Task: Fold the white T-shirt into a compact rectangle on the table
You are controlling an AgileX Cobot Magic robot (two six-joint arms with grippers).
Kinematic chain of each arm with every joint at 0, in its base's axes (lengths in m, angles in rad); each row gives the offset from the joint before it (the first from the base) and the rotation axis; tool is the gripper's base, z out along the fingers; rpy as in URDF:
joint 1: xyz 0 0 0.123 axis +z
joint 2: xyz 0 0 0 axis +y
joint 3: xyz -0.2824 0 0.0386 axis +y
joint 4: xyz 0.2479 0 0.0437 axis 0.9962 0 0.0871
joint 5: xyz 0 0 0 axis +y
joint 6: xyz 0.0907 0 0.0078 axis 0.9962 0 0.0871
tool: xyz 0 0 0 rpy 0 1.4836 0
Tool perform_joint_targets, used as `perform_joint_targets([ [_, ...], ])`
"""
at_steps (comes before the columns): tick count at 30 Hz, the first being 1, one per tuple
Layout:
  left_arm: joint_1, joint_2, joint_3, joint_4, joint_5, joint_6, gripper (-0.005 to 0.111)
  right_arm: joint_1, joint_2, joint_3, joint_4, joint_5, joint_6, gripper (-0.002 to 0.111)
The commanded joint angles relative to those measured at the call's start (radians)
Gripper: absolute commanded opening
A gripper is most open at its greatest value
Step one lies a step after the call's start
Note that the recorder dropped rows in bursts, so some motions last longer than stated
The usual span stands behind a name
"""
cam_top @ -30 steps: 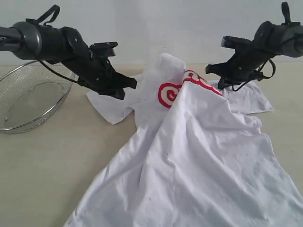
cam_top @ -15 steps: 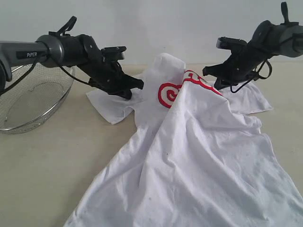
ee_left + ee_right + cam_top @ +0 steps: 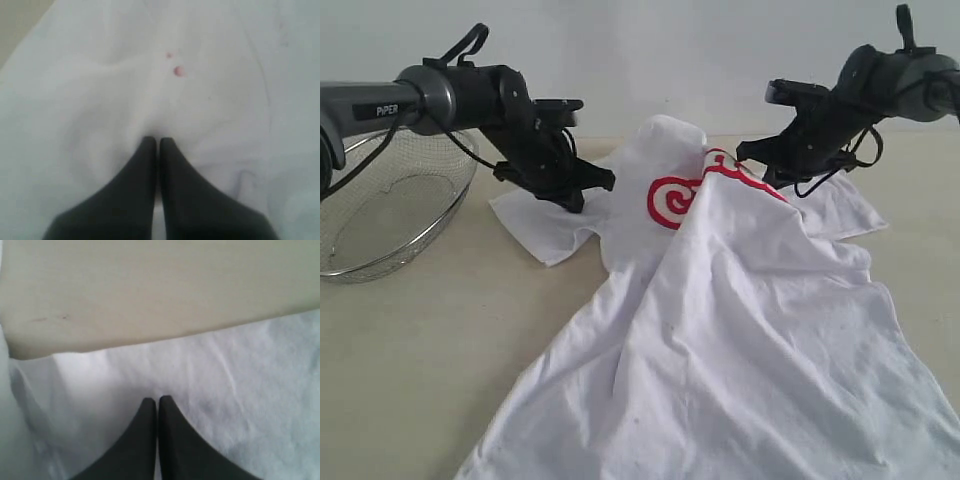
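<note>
The white T-shirt (image 3: 740,330) lies crumpled on the table (image 3: 410,340), with its hem toward the near edge and red lettering (image 3: 675,200) on a raised fold at the far end. My left gripper (image 3: 603,181) is shut on the cloth beside the left sleeve (image 3: 545,225). In the left wrist view the gripper (image 3: 158,141) pinches puckered white fabric (image 3: 100,100). My right gripper (image 3: 748,157) is shut on the shirt by the red print, near the right sleeve (image 3: 840,205). In the right wrist view it (image 3: 158,400) bites white cloth (image 3: 240,390) next to bare table (image 3: 150,290).
A round wire mesh basket (image 3: 380,215) stands at the far left of the table, close behind the left arm (image 3: 440,95). A pale wall (image 3: 650,50) runs along the back edge. The shirt's hem runs off the near right of the view.
Both arms have shifted a little to the left, the left one also slightly down. The shirt's upper part and left sleeve have slid left with them.
</note>
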Motion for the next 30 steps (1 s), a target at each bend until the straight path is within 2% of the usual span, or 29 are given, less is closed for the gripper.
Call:
perform_joint_targets([
  [1,0.031,0.023,0.019,0.054,0.103,-0.021,0.004,-0.027,0.027,0.014,-0.098,0.034,0.059,0.0],
  [11,0.046,0.023,0.014,0.08,0.117,-0.021,0.004,-0.159,0.027,0.014,-0.116,0.014,0.062,0.0],
  [23,0.056,-0.027,0.014,0.153,0.18,-0.016,0.004,-0.24,0.027,0.014,-0.243,0.018,0.116,0.0],
  [30,0.065,-0.027,0.0,0.149,0.178,-0.021,0.004,-0.271,0.027,-0.021,-0.235,0.013,0.144,0.0],
])
